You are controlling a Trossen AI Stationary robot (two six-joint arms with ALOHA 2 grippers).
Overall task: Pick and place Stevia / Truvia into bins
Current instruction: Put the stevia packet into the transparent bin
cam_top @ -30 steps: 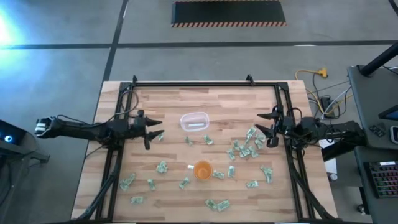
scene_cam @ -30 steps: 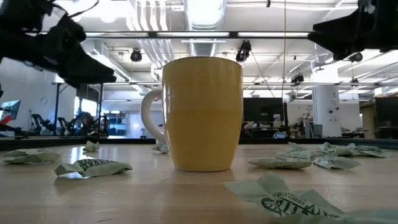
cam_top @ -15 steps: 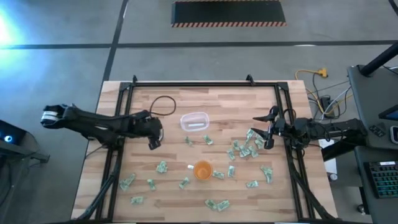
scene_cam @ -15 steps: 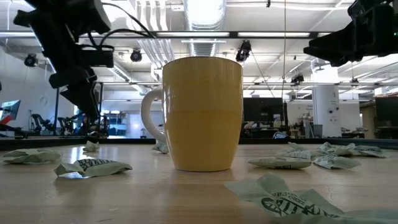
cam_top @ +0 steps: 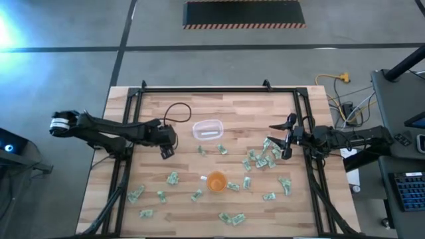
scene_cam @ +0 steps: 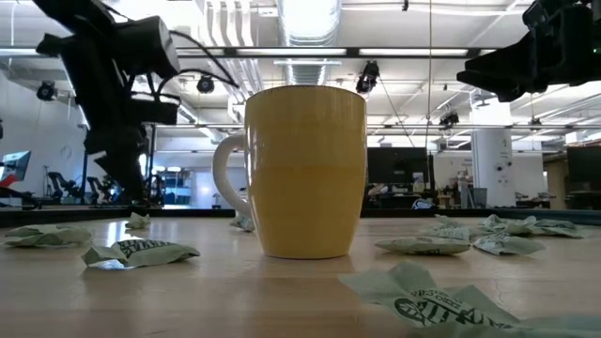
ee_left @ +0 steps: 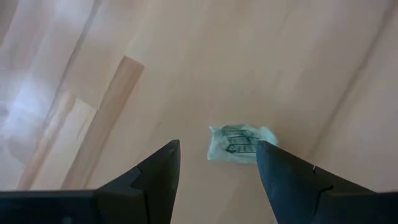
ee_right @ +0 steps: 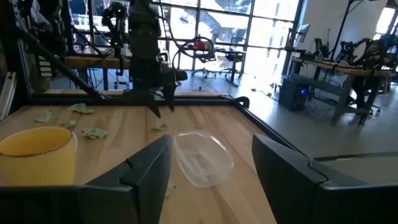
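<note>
My left gripper [cam_top: 165, 151] hangs open over the table's left-centre, fingers pointing down [scene_cam: 139, 195]. In the left wrist view its fingertips [ee_left: 217, 147] stand above and on either side of one crumpled green-and-white sachet [ee_left: 240, 143] that lies flat on the wood, untouched. Other sachets lie scattered, thickest on the right [cam_top: 261, 159]. The clear tub [cam_top: 208, 129] stands right of my left gripper with a pale piece inside [ee_right: 200, 165]. My right gripper [cam_top: 281, 141] hovers open at the right side, aimed at the tub [ee_right: 202, 157].
An orange-yellow cup [cam_top: 216, 180] stands near the table's middle, in front of the tub, and fills the low view [scene_cam: 305, 174]. A black frame [cam_top: 206, 89] borders the table's far, left and right sides. More sachets lie along the near edge [cam_top: 232, 217].
My left gripper has tipped from level to pointing straight down, has shifted slightly toward the table's right and has come down over the sachet, staying open. My right gripper has edged a little toward the table's left, still open. No sachet has moved.
</note>
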